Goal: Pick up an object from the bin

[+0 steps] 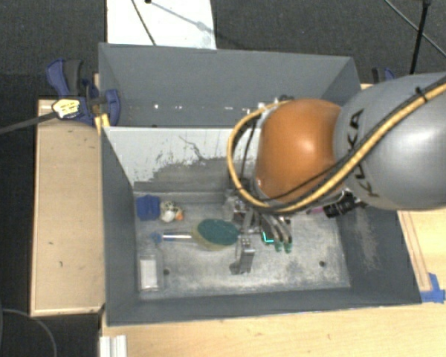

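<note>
camera view: we're looking down into the grey bin (223, 80), with the arm (401, 155) reaching in from the right of the frame.
gripper (244, 256): down low over the bin floor, just below frame centre, tucked under the orange cover (293, 147).
grip: can't tell from this angle whether it's open or closed.
nearest thing: a teal oval disc (217, 233), flat on the mid-floor, just beside the gripper on its left. touching or not, can't tell.
right of gripper: a small green piece (281, 242), close in.
left of floor: a blue block (148, 207), with a small white-and-orange thing (171, 213) just beside it. a slim blue-ended stick (172, 237) lies below them, and a clear packet (148, 270) sits at lower left.
</note>
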Robot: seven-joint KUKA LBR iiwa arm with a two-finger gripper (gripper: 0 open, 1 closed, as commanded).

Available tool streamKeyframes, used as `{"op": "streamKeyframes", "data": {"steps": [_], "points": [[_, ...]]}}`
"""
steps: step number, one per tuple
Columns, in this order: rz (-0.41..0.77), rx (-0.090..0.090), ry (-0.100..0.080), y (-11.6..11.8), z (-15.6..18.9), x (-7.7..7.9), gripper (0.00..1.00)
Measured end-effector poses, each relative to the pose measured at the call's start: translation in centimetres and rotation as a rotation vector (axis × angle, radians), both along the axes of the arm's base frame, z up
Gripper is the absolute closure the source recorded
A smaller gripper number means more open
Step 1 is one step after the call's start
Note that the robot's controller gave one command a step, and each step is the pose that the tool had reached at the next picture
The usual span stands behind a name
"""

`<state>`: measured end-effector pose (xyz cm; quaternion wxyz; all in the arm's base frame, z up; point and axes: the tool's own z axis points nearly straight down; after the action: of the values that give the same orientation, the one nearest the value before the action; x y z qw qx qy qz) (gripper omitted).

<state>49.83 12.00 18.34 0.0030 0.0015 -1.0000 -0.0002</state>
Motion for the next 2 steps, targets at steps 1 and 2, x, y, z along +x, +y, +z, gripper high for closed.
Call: {"op": "streamKeyframes", "data": {"steps": [1,2], "points": [[-0.381,-0.003,-0.001,-0.6,-11.1,4.61,0.0],[-0.383,-0.002,-0.004,-0.56,-10.88,4.66,1.0]]}}
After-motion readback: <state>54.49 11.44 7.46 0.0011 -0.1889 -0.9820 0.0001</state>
